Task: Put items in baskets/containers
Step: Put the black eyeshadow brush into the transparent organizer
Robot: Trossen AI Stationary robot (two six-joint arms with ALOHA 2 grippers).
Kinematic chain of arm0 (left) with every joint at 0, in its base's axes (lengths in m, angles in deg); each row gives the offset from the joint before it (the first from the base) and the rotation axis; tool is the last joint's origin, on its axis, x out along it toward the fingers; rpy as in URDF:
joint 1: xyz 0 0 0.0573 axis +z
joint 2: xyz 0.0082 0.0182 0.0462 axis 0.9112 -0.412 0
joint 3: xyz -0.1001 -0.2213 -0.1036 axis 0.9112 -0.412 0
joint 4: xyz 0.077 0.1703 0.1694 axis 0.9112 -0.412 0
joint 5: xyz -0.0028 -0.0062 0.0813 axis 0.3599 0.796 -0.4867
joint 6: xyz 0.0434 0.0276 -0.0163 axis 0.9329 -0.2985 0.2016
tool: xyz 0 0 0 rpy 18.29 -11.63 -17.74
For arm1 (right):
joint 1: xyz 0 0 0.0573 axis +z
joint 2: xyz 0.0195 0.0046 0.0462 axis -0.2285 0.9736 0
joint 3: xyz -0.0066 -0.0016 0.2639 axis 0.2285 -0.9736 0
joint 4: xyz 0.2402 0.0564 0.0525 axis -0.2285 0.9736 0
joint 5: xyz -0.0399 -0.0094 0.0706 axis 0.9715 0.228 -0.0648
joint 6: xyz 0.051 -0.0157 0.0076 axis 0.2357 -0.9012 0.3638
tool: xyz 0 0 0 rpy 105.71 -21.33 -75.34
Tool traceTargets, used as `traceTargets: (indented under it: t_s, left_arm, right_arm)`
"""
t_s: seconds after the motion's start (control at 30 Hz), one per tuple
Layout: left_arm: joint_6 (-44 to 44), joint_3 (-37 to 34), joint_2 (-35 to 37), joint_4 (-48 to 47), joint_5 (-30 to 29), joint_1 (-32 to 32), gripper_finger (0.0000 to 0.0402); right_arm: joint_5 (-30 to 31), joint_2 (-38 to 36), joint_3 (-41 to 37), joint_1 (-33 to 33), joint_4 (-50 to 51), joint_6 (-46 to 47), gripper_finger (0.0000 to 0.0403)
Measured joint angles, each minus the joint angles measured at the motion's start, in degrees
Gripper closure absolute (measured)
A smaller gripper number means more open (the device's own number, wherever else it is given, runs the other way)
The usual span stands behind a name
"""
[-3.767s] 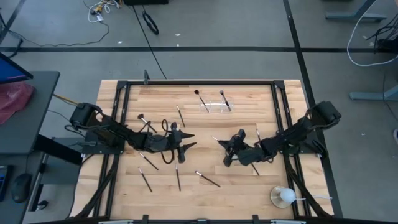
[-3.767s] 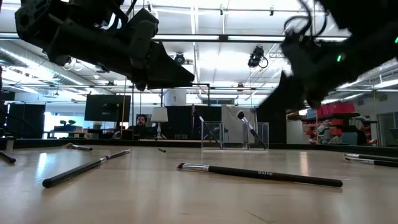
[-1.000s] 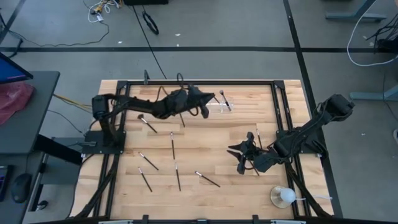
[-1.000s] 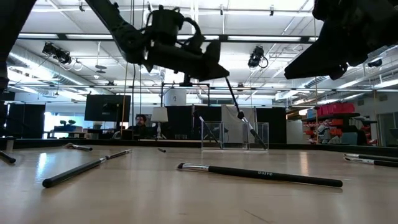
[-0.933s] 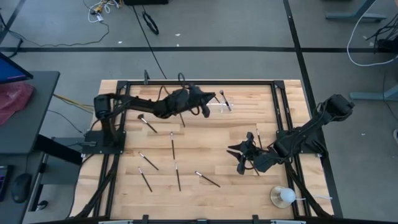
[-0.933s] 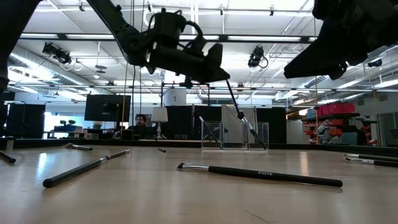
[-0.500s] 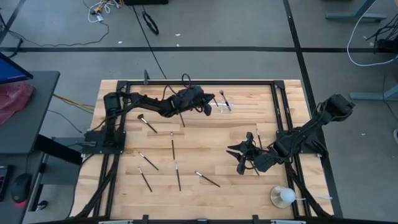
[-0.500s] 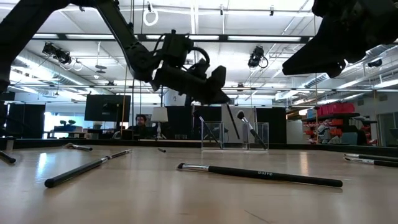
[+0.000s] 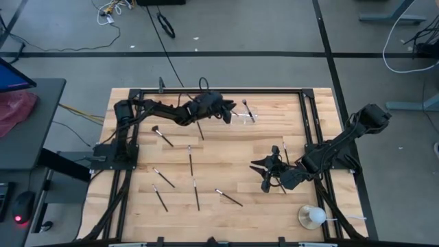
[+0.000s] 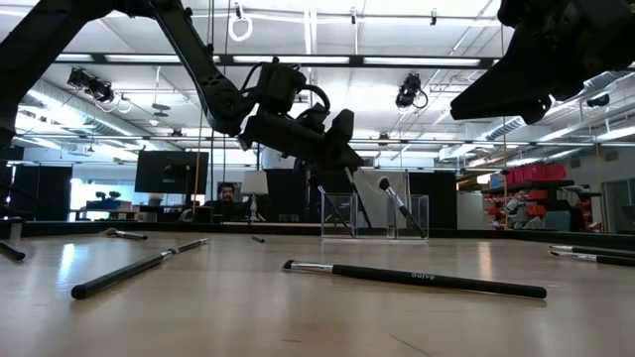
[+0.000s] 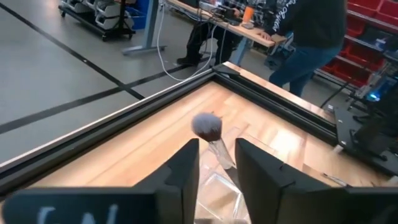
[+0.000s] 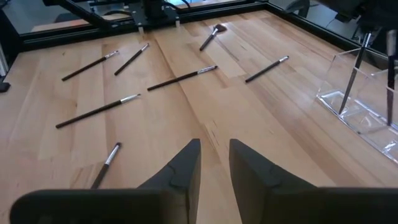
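The counter (image 9: 226,151) still carries scattered makeup brushes (image 9: 189,156), well short of the clear organizer (image 9: 238,116) at its far edge. The left hand (image 9: 227,113) has swung from mid-counter to the organizer, fingers opening to let go of a brush (image 10: 353,198) now lowered into a compartment beside another standing brush (image 11: 211,134). The right hand (image 9: 266,169) hovers well away from the organizer, fingers spread, empty.
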Motion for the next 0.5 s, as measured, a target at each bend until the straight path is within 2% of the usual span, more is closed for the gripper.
traceTargets:
  t_s: [0.2,0.37,0.5]
  left_arm:
    - [0.4,0.0,0.4,1.1,1.1,1.6,0.0263]
    - [4.2,-0.1,4.5,0.8,10.8,1.3,0.0269]
    - [8.9,-0.1,8.9,-6.2,17.4,-2.5,0.0292]
  right_arm:
    - [0.0,0.0,0.0,0.0,0.0,0.0,0.0319]
    - [0.0,0.0,0.0,0.0,0.1,0.0,0.0319]
    - [0.0,0.0,0.0,0.0,0.2,0.0,0.0319]
